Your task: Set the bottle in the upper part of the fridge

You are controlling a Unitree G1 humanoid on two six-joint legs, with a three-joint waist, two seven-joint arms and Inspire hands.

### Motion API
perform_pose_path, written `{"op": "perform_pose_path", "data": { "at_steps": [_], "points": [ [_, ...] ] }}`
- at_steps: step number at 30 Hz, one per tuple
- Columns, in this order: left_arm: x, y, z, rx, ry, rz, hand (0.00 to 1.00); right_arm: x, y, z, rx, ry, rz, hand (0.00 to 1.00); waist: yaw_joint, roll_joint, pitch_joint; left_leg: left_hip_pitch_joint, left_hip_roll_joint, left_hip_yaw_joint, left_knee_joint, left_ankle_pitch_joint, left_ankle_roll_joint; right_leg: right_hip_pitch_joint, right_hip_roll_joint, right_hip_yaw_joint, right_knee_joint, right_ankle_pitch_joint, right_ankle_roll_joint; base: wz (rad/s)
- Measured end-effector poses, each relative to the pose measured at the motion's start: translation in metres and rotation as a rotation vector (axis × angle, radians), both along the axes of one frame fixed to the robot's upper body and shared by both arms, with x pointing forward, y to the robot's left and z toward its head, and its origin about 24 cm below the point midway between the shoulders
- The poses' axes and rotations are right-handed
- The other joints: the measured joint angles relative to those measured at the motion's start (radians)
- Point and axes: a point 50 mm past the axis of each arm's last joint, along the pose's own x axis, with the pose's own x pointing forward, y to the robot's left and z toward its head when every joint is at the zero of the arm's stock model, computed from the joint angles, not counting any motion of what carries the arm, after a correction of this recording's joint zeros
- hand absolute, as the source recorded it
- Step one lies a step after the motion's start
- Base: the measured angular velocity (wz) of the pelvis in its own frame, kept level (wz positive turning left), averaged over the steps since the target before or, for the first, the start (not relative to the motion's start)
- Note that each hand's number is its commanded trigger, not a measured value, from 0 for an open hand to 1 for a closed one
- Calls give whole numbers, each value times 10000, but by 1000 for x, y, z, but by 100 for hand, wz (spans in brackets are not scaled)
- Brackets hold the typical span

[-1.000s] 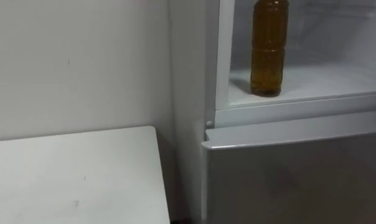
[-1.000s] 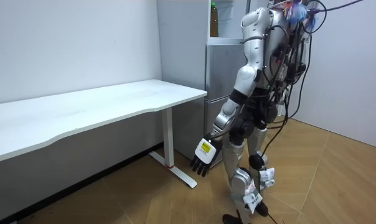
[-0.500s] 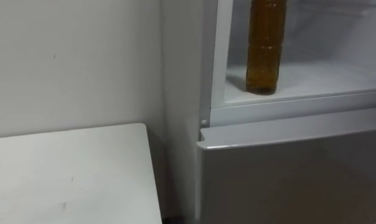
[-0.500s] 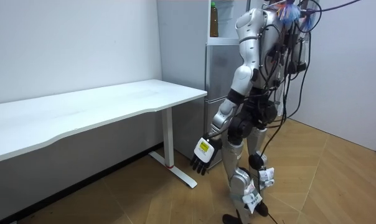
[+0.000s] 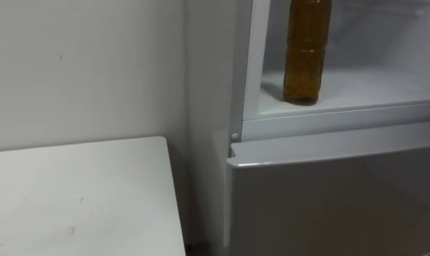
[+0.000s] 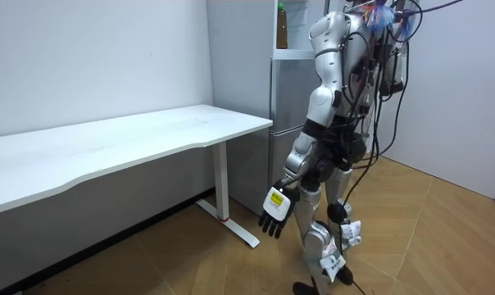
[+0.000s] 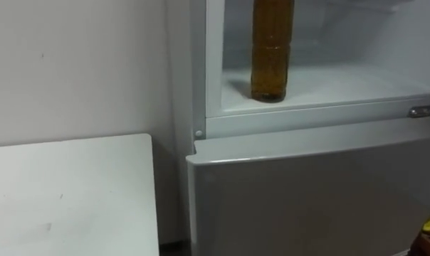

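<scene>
Bottle (image 5: 306, 53) stands in fridge (image 5: 329, 121); room view adds slack left hand (image 6: 276, 215).

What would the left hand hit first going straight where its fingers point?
Left hand hangs open, fingers down: it would meet the brown wooden plank floor first. The white table's floor foot looks off that line, but depth is unclear.

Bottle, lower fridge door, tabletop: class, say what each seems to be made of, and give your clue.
The amber ribbed bottle looks like clear plastic holding brown liquid, given its moulded rings; glass is possible. The grey lower fridge door seems coated metal: smooth, dull sheen. The white tabletop looks like matt laminate board: flat, faint scuffs.
</scene>
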Motion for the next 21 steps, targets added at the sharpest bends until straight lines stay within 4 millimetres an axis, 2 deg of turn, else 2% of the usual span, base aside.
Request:
{"op": "perform_pose_path", "data": {
  "at_steps": [6, 11, 15, 18, 21],
  "points": [
    [-3, -3, -3, -137, 234, 88, 0, 15, 16, 0, -158, 260, 1060, 0, -16, -23, 18, -7, -3, 182, 0, 0, 0, -254, 13, 266, 264, -56, -18, -14],
    [-1, -8, -5, -290, 238, 145, 0, 27, 32, -1, -1061, 1081, 2068, 0, -7, -23, 21, -11, 15, 340, 0, -1, 1, -368, 50, 444, 351, -54, -21, -11],
    [6, -9, -6, -317, 64, 94, 0, 33, 40, -1, -1302, 1287, 2798, 0, 199, -13, 30, -10, 24, 348, 1, -2, 1, -373, 55, 435, 359, -47, -33, -1],
    [5, -10, -7, -337, 107, 79, 0, 38, 50, 3, -1663, 1318, 3506, 0, 263, 109, 82, -38, 44, 347, 2, -2, 1, -368, 68, 403, 316, -32, -51, 1],
    [3, -12, -8, -422, 249, -25, 0, 43, 59, 7, -2161, 1435, 4105, 0, 305, 245, 92, -65, 58, 338, 4, -2, 1, -374, 79, 391, 286, -31, -54, 0]
  ]
}}
